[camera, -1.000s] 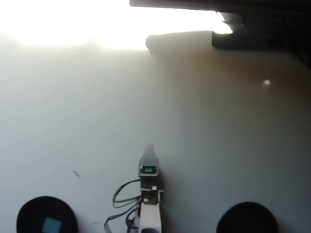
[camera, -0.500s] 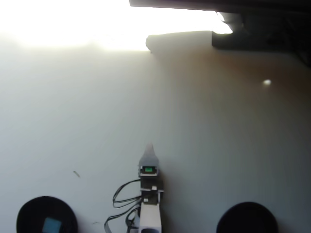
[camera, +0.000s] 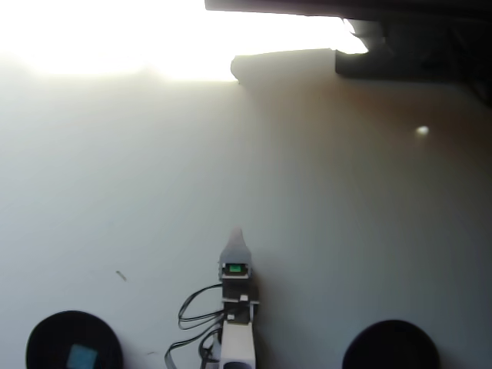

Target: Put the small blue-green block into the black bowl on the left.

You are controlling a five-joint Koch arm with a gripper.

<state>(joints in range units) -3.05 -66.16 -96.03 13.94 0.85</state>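
Note:
The small blue-green block lies inside the black bowl at the bottom left of the overhead view. My gripper points up the picture from the bottom middle, over the bare table and well to the right of that bowl. It shows as a single tapered tip, so its jaws cannot be told apart. Nothing shows in it. A green light glows on the arm just behind the gripper.
A second black bowl sits at the bottom right and looks empty. Dark equipment lines the top right edge. A small pale speck lies at the right. Strong glare washes out the top left. Cables loop left of the arm.

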